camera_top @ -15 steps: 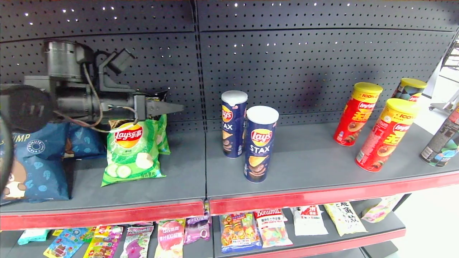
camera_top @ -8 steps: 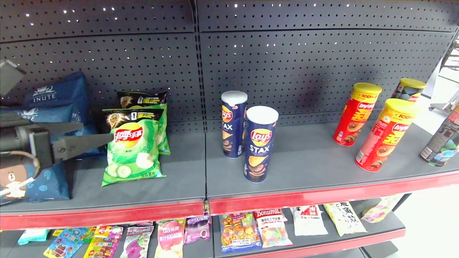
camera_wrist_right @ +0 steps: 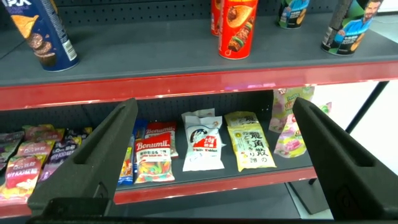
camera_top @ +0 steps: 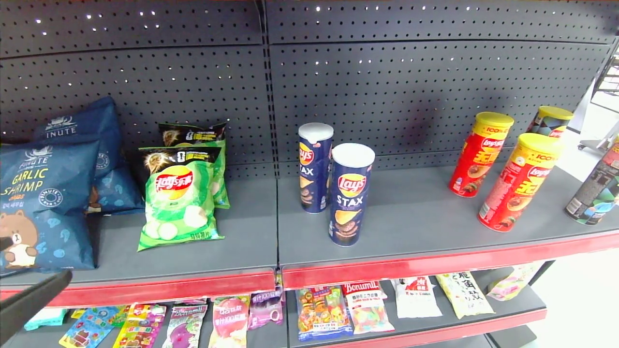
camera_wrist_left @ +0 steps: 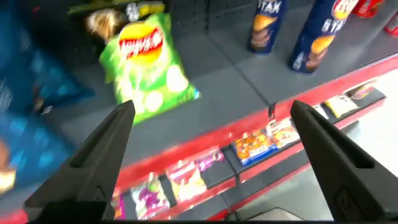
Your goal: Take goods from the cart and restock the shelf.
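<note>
Green foil chip bag stands label-outward on the grey metal shelf, presumably for display; left gripper and right gripper spread apart, empty.

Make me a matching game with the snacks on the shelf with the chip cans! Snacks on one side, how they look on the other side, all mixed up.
Snacks:
1. front green chip bag
2. front navy can
3. front red can
4. front blue bag

Looks:
A. yellow lid
B. bear picture
C. white lid
D. cucumber slices picture

Right pairs: 1-D, 2-C, 3-A, 4-B.
</note>
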`<state>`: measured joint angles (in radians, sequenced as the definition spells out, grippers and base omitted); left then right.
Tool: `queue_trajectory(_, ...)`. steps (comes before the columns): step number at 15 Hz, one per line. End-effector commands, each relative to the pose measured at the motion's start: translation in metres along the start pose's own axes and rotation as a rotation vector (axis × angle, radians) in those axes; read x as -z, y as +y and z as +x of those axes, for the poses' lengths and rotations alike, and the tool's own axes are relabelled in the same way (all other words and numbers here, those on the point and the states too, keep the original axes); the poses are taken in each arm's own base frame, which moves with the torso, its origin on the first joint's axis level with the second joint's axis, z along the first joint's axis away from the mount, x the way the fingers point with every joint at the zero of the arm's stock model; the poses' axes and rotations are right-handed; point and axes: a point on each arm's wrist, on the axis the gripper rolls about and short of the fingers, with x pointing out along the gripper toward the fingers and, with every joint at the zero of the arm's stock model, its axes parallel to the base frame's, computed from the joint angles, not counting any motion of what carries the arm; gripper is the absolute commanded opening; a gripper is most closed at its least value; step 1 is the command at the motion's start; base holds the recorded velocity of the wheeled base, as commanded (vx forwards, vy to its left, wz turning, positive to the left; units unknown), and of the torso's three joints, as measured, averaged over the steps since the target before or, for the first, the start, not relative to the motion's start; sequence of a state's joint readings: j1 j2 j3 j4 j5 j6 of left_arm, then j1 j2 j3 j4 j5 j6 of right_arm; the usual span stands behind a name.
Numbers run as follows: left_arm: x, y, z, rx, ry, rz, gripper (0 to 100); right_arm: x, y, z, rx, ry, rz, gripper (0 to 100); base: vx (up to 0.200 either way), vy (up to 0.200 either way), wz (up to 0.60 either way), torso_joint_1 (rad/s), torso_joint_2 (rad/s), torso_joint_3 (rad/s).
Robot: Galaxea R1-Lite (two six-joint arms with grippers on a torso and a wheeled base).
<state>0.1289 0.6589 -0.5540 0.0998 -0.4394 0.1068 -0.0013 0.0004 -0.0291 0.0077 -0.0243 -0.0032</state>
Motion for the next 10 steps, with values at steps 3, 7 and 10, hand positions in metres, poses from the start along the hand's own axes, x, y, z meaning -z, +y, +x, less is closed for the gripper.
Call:
queue_trajectory(3, 0.022, -0.019, -0.037, -0.042, -0.069, 0.032, 100, 0.0, 0.0, 0.0, -0.006, 0.001, -0.046, 100, 0.0, 0.0, 0.0, 0.0, 0.0, 0.0)
queue_trajectory(7, 0.031, -0.019, -0.035, -0.039, -0.042, 0.022, 100, 0.0, 0.0, 0.0, -0.006, 0.001, -0.044, 100, 0.0, 0.0, 0.15, 0.001, 0.0, 0.001)
queue_trajectory(10, 0.033, -0.019, -0.034, -0.036, -0.032, 0.019, 100, 0.0, 0.0, 0.0, -0.009, 0.001, -0.051, 100, 0.0, 0.0, 0.4, 0.005, 0.0, 0.0)
